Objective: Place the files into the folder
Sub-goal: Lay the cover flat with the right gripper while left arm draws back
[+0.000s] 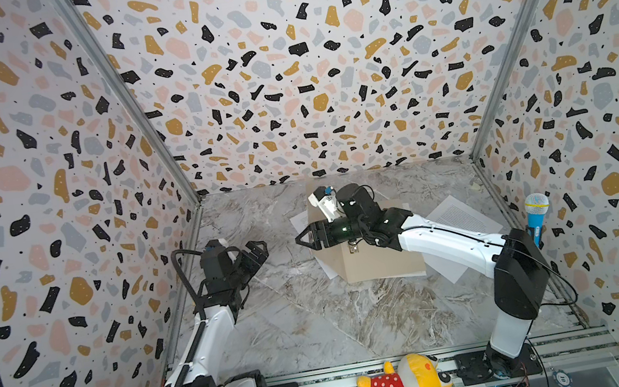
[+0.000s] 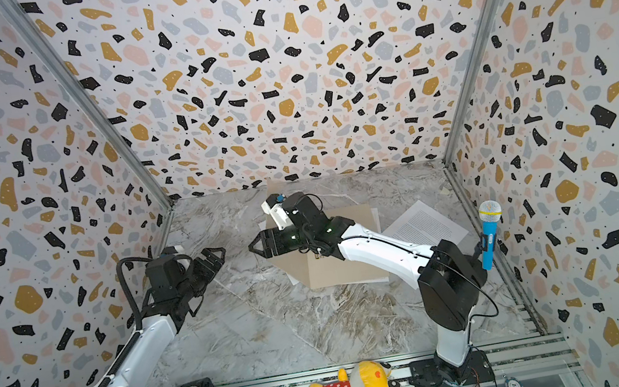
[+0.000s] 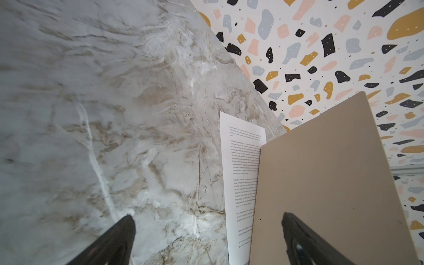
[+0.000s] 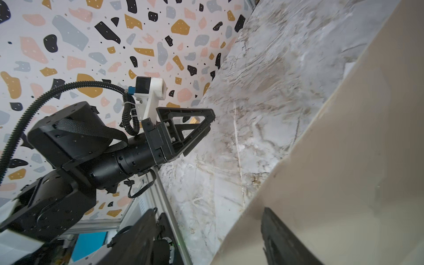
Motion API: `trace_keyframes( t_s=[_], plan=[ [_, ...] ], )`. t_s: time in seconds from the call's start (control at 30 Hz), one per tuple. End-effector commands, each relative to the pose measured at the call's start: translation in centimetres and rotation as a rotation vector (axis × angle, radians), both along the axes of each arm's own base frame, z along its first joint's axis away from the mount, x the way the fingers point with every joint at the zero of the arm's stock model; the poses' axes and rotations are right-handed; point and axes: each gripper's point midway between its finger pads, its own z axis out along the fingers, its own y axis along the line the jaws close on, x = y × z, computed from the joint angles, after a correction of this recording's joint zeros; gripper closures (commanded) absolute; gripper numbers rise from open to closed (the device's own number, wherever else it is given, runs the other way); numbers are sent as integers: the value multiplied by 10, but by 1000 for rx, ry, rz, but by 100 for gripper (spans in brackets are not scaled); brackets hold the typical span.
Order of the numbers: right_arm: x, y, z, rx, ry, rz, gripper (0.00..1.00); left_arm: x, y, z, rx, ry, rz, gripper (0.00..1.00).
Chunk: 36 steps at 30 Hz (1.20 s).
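**Clerk:** Entry one, folder [image 1: 386,264]?

**Keeper:** Tan card, lying open toward the back of the table [image 1: 300,330]. A metal clip [image 1: 354,248] shows at the fold. One cover is tilted up.

**Clerk:** Hands?

**Keeper:** Right gripper [image 1: 300,240]: fingers apart, the raised cover's edge between them, clamped on nothing. Left gripper [image 1: 260,248]: fingers spread wide and empty, near the folder but not touching it.

**Clerk:** Sheets?

**Keeper:** One printed sheet [image 1: 456,217] lies flat beside the folder, toward the right wall. Another sheet [image 3: 241,165] is partly hidden behind the cover.

**Clerk:** Handling?

**Keeper:** The likely step is getting the cover closed. Steady it with the left gripper, then let it down flat.

**Clerk:** Writing?

**Keeper:** Dense paragraphs, too small to read. No brand or label seen.
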Motion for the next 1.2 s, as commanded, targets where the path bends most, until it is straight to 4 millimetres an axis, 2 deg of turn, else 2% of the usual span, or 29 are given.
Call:
trace_keyframes(
  t_s=[0.0, 0.13, 0.27, 0.33, 0.43, 0.53, 0.63, 0.73, 0.87, 1.0, 1.07, 1.17],
  plan=[
    [-4, 18, 21, 67, -37, 60, 19, -2, 13, 11, 46, 2, 26, 0],
    [-6, 35, 16, 89, -43, 88, 10, -7, 28, 12, 72, 27, 76, 0],
    [-10, 51, 15, 119, -44, 121, 1, -12, 40, 25, 116, 19, 125, 1],
    [-12, 56, 13, 123, -41, 135, 1, -13, 44, 32, 133, 7, 142, 0],
    [-13, 57, 12, 119, -47, 143, 1, -15, 47, 34, 142, 4, 157, 1],
    [-8, 47, 6, 67, -79, 116, 1, -16, 46, 33, 143, 8, 153, 0],
    [1, 24, -10, 4, -83, 64, 1, -14, 41, 31, 123, 0, 128, 1],
    [16, -15, -33, -64, -70, -18, 1, -11, 33, 27, 95, -8, 91, 0],
    [38, -82, -61, -145, -66, -151, 1, -6, 25, 24, 61, -24, 55, 0],
    [61, -144, -80, -195, -82, -266, 1, 5, 14, 16, 37, -10, 11, 0],
    [72, -162, -90, -228, -88, -293, 0, 11, 8, 11, 38, 4, -11, 0],
    [86, -170, -111, -305, -73, -269, 5, 20, -4, 6, 41, 15, -46, 0]
  ],
)
